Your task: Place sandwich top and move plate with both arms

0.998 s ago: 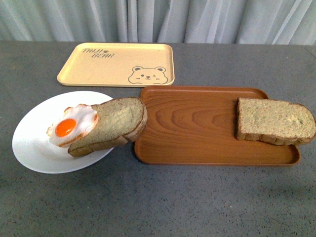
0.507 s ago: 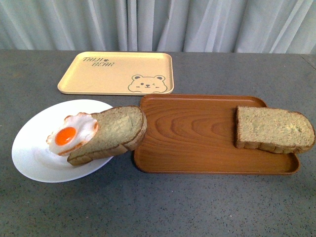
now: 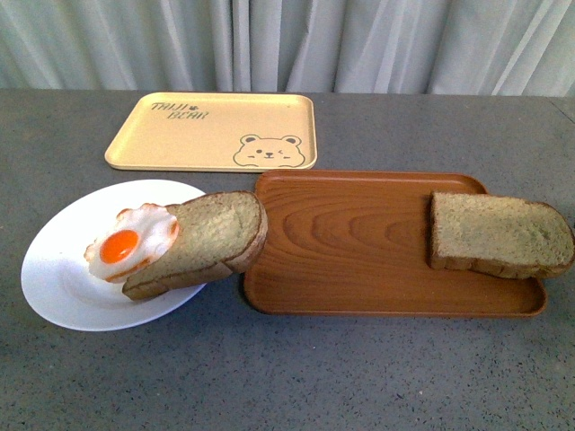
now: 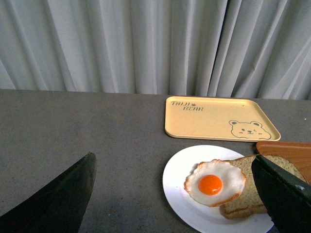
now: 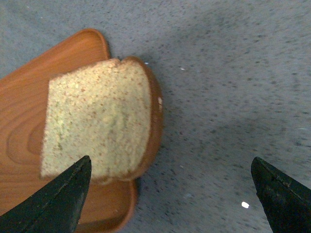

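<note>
I see 2 bread slices. The brown wholemeal sandwich top (image 3: pixel 499 235) overhangs the right end of the brown wood-grain tray (image 3: pixel 350 242). 1 paler slice (image 3: pixel 202 238) and 1 fried egg (image 3: pixel 133 241) lie on the round white plate (image 3: pixel 63 278). The cream tray (image 3: pixel 211 130) reads "BEAR". My left end effector (image 4: pixel 172 158) and right end effector (image 5: pixel 170 159) gape, empty.

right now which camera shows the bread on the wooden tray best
The right wrist view: the sandwich top is close up, rounded end overhanging the wooden tray. The front view shows it smaller, at the tray's right end; the left wrist view misses it.
</note>
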